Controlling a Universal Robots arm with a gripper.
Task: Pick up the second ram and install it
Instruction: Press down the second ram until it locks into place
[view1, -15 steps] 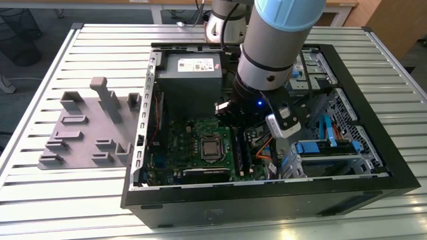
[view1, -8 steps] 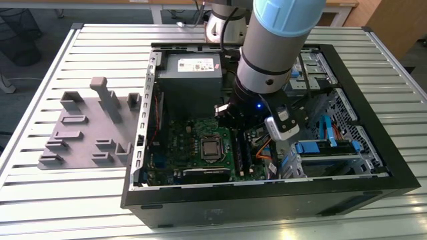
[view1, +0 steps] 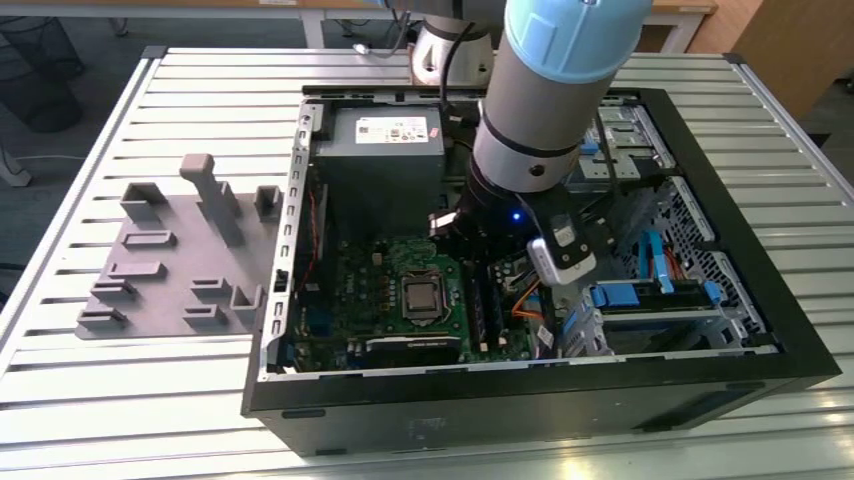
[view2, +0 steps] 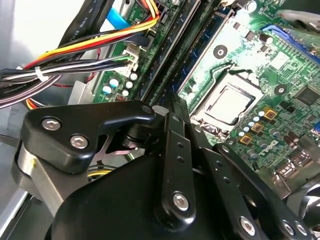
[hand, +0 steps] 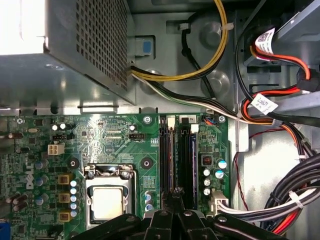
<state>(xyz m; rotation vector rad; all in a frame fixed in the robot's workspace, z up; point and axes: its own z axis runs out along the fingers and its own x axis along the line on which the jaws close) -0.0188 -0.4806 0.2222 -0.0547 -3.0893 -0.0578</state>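
My gripper (hand: 175, 196) is low inside the open computer case (view1: 747, 215), with its fingers drawn together. The tips rest at the two long memory slots on the green motherboard (hand: 115, 132). In both wrist views the second ram (hand: 188, 160) (view2: 204, 42) is a dark strip with a bluish sheen. It stands in the slot nearer to the processor socket (hand: 107, 200). I cannot tell whether the fingertips (view2: 172, 106) clamp its edge or only touch it. In the exterior view the gripper (view1: 470, 240) hangs under the wrist, above the slots.
A grey fixture block (view1: 174, 255) lies on the slatted table at the exterior view's left. The power supply (view1: 384, 135) fills the case's far end. Bundled cables (hand: 280, 200) run beside the slots. Drive bays with blue clips (view1: 641, 290) stand at the exterior view's right.
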